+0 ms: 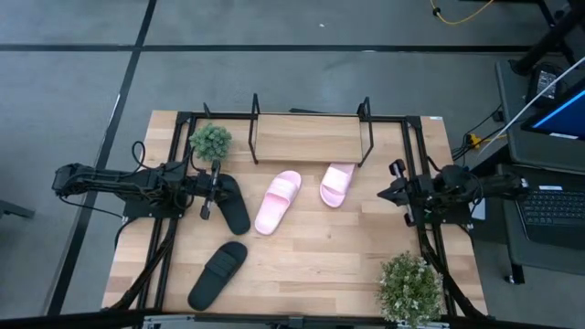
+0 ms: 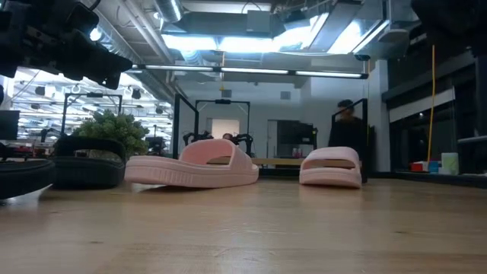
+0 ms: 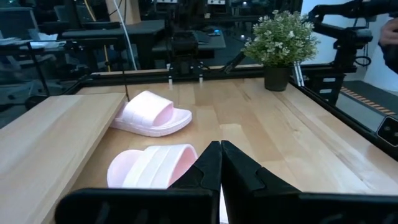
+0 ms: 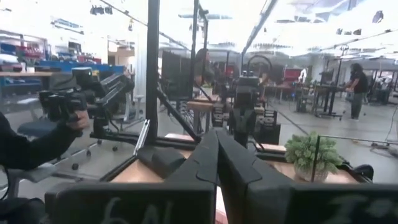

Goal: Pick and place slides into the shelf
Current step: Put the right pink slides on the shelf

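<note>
A: Wooden table (image 1: 311, 265) is lying under both arms; what is sitting at its far edge?

B: Item one, the shelf (image 1: 309, 137), is standing at the far middle, its wire frame rising around a light board that is carrying nothing. A small potted plant (image 1: 210, 142) is standing just beside its left end.

A: And the slides?

B: Two pink ones are lying in front of the shelf: the left pink slide (image 1: 277, 202) is angling toward the table's middle, and the right pink slide (image 1: 337, 184) is resting just at the shelf's front right corner. One black slide (image 1: 232, 205) is lying beside the left arm's tip; the other black slide (image 1: 218, 274) is lying nearer the front left, well apart from the shelf.

A: Claws?

B: The left claw (image 3: 220, 163) is hovering by the nearer black slide with its fingers pressed together, gripping nothing. The right claw (image 4: 216, 155) is waiting at the table's right edge, fingers likewise meeting, empty. A larger potted plant (image 1: 411, 288) is standing at the front right corner.
</note>
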Controlling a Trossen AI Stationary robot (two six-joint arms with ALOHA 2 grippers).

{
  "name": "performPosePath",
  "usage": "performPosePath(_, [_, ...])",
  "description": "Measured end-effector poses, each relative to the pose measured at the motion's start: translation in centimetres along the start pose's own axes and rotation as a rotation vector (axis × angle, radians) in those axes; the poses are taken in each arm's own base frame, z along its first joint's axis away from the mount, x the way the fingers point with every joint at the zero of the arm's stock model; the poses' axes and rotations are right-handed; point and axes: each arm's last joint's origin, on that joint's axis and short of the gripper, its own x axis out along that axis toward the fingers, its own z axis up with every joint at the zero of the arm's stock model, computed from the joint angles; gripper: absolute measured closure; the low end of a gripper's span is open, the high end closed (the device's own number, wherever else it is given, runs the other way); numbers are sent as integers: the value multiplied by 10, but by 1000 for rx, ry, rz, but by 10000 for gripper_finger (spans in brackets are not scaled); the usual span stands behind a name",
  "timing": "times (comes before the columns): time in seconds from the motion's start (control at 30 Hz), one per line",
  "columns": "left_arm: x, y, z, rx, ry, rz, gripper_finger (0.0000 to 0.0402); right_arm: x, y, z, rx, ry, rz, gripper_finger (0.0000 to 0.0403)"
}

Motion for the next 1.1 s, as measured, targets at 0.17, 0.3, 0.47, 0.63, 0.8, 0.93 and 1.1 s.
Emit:
performPosePath(0.17, [0,0,0,1,0,5,401,13,-2,5,-38,85,-23,393])
performPosePath(0.3, [0,1,0,0,2,46,401,27,-4,7,-40,168,-31,393])
performPosePath(0.47, [0,1,0,-2,2,51,401,45,-5,12,-35,262,-26,393])
performPosePath(0.63, [0,1,0,-14,0,51,401,61,-6,16,-45,385,-88,393])
performPosePath(0.8, [0,2,0,-61,-4,52,401,76,-2,18,-63,471,-103,393])
performPosePath(0.93, [0,2,0,-61,-4,52,401,86,4,19,-64,489,-68,393])
performPosePath(1.1, [0,2,0,-62,-4,51,401,93,14,10,-85,548,-155,393])
